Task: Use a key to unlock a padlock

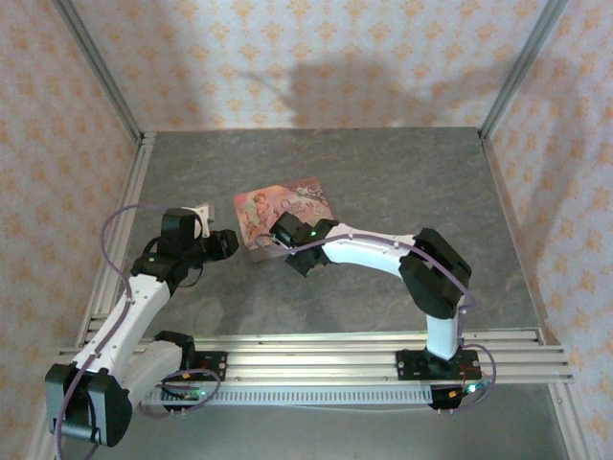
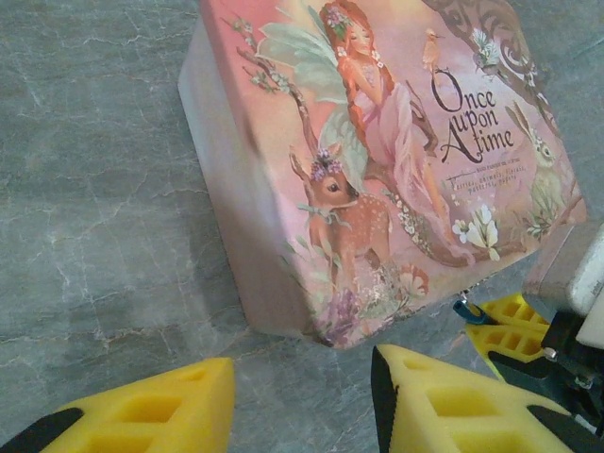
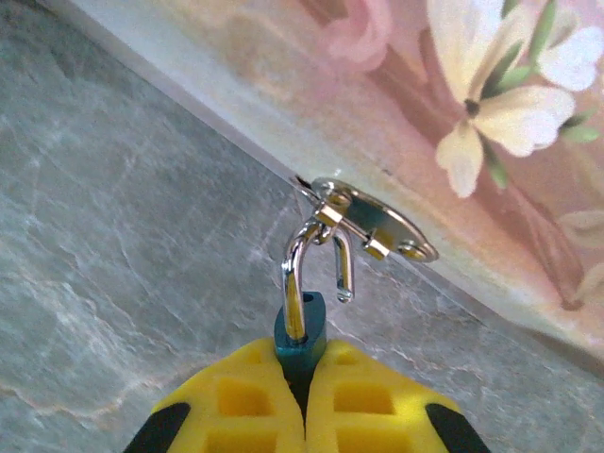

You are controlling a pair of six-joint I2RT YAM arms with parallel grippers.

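Right claw (image 3: 304,377): yellow fingers pressed together, pinching the teal body of the padlock (image 3: 300,332) at their tips. The silvery shackle (image 3: 294,260) rises from that body; one leg enters it, and the other ends free just beside it. The bow of the shackle passes through the loop of a metal hasp (image 3: 377,222), which is fixed high on the side wall of the pink box (image 3: 453,85), well above the grey marbled table (image 3: 113,236).

Left claw (image 2: 302,406): yellow fingers (image 2: 170,411) spread apart with nothing between them, held over the table just before the nearest corner of the box and not touching it. From this wrist the padlock shows as a small teal spot at the box's lower right edge, with the right claw against it.

Overhead, the two arms converge on the box, the left claw at its left and the right claw at its near edge. The box lies flat, its lid printed with a fairy, a fawn and "Once upon a time". Patterned walls (image 1: 316,57) enclose the table beyond.
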